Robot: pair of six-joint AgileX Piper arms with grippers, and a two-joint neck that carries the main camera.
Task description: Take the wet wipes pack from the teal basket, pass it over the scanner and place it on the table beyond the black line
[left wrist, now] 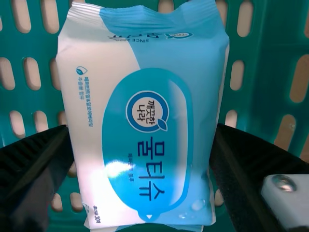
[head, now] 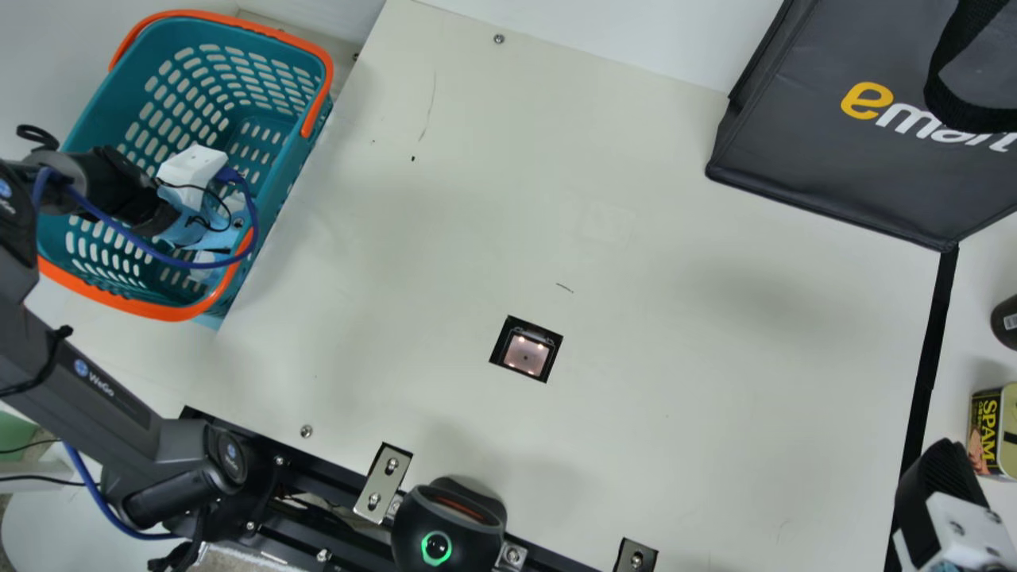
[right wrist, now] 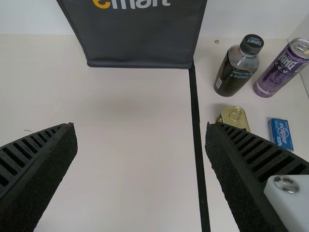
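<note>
So the wet wipes pack (left wrist: 145, 121) is down in the teal basket (head: 291, 187), over at the far left, printed face towards the left wrist camera. Its long axis runs straight out between the left jaws (head: 191, 171), so they're on its two long sides, with one crimped end pointing away from the wrist. The light blue half is next to the jaw by the screwed white bracket, the white half next to the other. Those jaws are spread wide with the pack between them; I can't tell if either one actually touches it. As for stuff in the way, the basket wall and orange handles (head: 238, 24) sit between the pack and the table (head: 675, 238), plus a blue cable (head: 183, 264) loops over the near part of the basket. The scanner (head: 526, 354) is lit up in the table around the middle, a bit towards the near side. The black line (head: 926, 373) is well right of it, with a dark bag (head: 834, 151) at its far end. Past the line there's a small tin (head: 989, 437), a dark bottle (right wrist: 236, 70), a purple can (right wrist: 282, 67) and a little blue box (right wrist: 281, 134). The right jaws (head: 944, 485) are at the near right, spread apart with nothing between them.
</note>
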